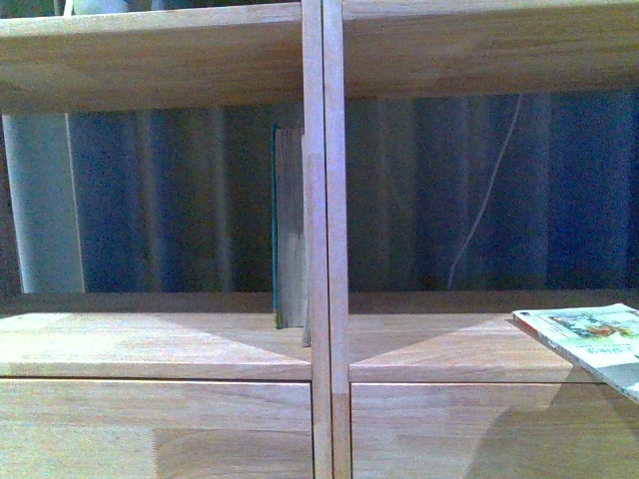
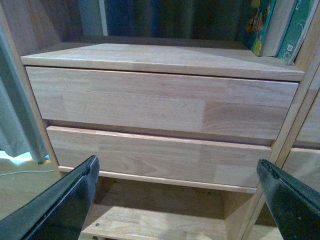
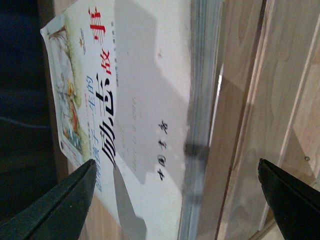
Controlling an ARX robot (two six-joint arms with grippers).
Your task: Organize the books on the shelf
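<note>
The light-wood shelf [image 1: 160, 344] fills the front view, and neither gripper shows there. A teal book [image 1: 290, 230] with grey page edges stands upright against the centre divider in the left compartment. The left wrist view shows it too, teal book [image 2: 258, 25], above two drawer fronts [image 2: 160, 100]. My left gripper [image 2: 177, 200] is open and empty, facing the lower drawer. A thin paperback [image 1: 589, 344] lies flat in the right compartment, its corner over the board's front edge. My right gripper [image 3: 177, 200] is open just off the pale paperback [image 3: 135, 100] with Chinese characters, not touching it.
A dark blue curtain [image 1: 180, 200] and a white cable [image 1: 484, 200] hang behind the open-backed shelf. A grey curtain [image 2: 15, 125] hangs beside the shelf's left side. Below the drawers is a lower compartment [image 2: 150, 220].
</note>
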